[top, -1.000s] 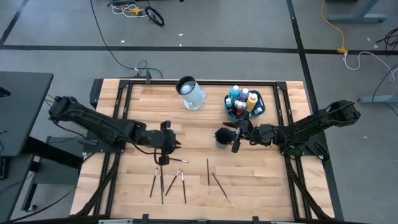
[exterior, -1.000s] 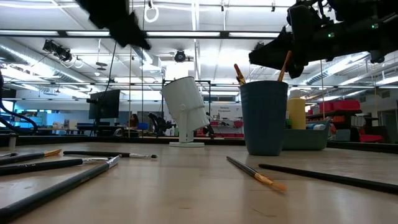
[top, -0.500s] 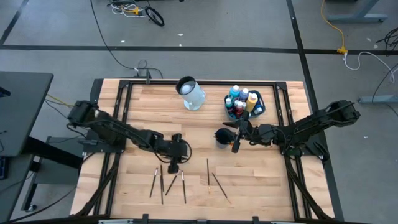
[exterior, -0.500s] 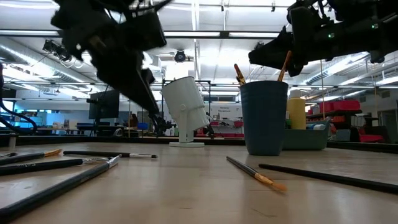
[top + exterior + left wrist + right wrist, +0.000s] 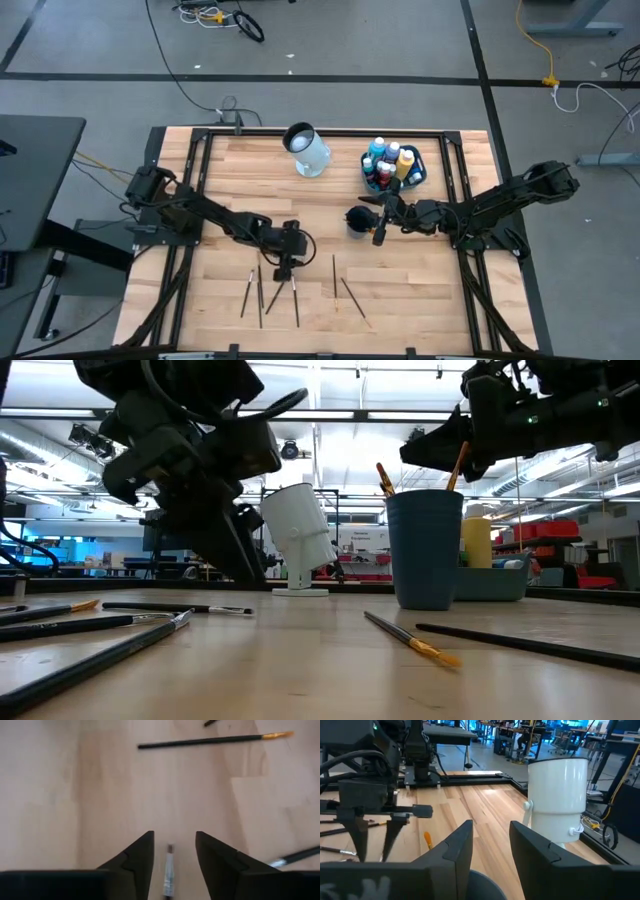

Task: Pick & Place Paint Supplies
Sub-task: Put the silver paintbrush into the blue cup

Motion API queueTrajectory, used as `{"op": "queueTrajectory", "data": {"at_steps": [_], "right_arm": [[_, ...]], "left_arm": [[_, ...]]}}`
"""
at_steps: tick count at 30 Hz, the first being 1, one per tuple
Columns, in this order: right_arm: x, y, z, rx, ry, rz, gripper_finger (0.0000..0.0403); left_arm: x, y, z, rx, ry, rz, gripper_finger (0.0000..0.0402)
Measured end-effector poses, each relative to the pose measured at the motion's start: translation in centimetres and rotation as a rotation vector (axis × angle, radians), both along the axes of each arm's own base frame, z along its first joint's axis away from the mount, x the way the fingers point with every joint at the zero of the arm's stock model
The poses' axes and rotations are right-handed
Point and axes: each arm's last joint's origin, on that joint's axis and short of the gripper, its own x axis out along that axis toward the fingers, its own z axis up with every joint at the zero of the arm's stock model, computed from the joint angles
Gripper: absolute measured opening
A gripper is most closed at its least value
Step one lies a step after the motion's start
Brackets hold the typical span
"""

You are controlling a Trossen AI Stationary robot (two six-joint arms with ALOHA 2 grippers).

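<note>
My left gripper is low over the table's near middle, open, slanting down. Its fingertips stand on either side of a thin dark paintbrush, at its metal collar, without touching it. Several more brushes lie flat around it. My right gripper hangs level over the dark blue cup, open. Two brushes stand in the cup; a wood-handled brush reaches up under the fingers. The paint bottles stand in the teal tub. My right gripper hangs directly over the wood handle's top end. Its own fingers hide that spot, so whether they touch the handle I cannot tell. My left gripper touches nothing.
A white jug stands tilted at the far middle of the table. A dark frame runs along the table's edges. Bare wood lies between the jug and the loose brushes.
My left gripper has come down from well above the table and moved toward the near edge and a little to the right, ending low over the loose brushes, and it has tipped further downward. The brushes lie where they were.
</note>
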Motion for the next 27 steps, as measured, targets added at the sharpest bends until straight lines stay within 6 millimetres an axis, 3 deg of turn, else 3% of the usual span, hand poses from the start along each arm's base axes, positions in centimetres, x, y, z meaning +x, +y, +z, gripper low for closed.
{"op": "queueTrajectory", "data": {"at_steps": [12,17,21,27], "right_arm": [[0.0,-0.3,-0.1,0.009,0.004,-0.008,0.0131],[0.0,-0.3,-0.2,0.008,0.013,-0.008,0.0131],[0.0,-0.3,-0.1,0.008,0.012,-0.008,0.0131],[0.0,-0.3,-0.1,0.008,0.012,-0.007,0.0131]], "left_arm": [[0.2,0.5,-1.9,-0.087,0.081,0.003,0.0154],[0.3,0.6,-2.3,-0.017,0.075,0.017,0.0145],[0.3,0.7,-2.3,0.039,0.073,-0.005,0.0108],[0.2,0.7,-2.4,0.082,0.082,-0.009,0.0013]]}}
